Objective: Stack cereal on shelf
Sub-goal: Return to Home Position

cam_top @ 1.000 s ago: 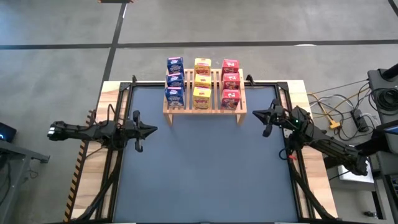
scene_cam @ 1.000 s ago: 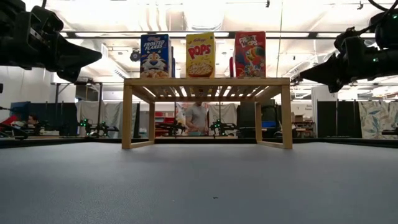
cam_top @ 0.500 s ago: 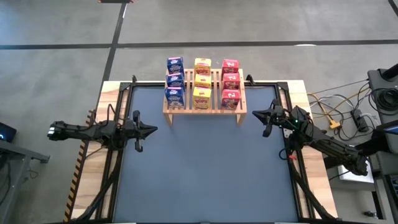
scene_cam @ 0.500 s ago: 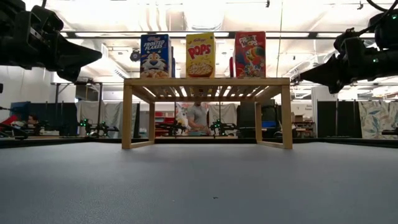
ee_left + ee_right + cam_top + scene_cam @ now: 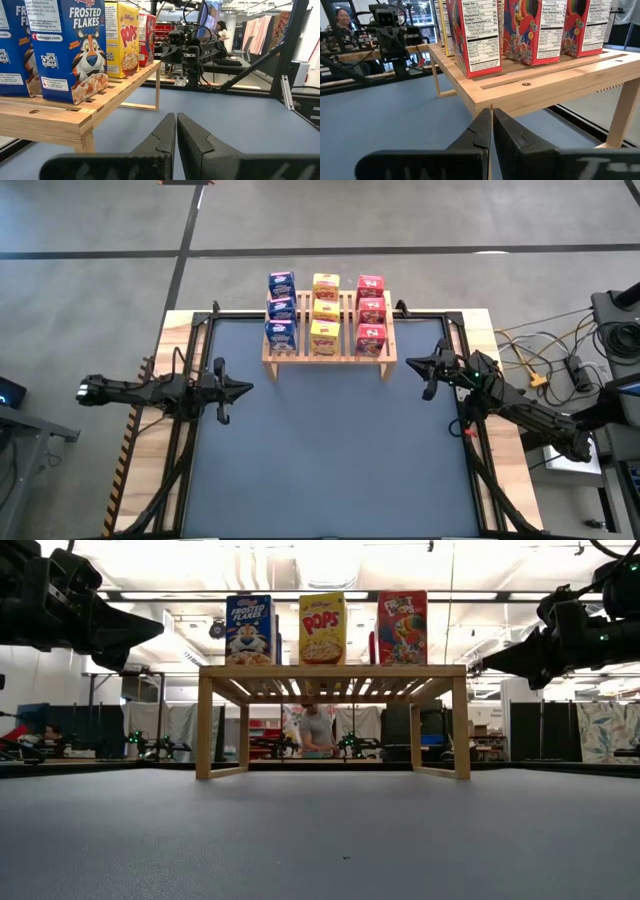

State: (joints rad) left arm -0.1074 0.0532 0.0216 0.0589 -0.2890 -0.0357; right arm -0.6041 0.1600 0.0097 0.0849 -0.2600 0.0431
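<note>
The wooden shelf (image 5: 329,350) stands on its short legs at the table's far middle. Nine cereal boxes stand upright on its slats in three rows: blue (image 5: 281,310), yellow (image 5: 324,313) and red (image 5: 371,313). In the low view the front boxes show as blue (image 5: 250,630), yellow (image 5: 323,629) and red (image 5: 402,628). My left gripper (image 5: 248,388) hovers shut above the table's left side, pointing toward the middle. My right gripper (image 5: 411,362) hovers shut at the right, just off the shelf's right end. Both hold nothing.
The dark blue mat (image 5: 330,450) covers the table inside a black frame (image 5: 465,380). Cables (image 5: 545,370) lie off the table's right side. A person (image 5: 318,730) shows in the room behind the shelf, another in each wrist view.
</note>
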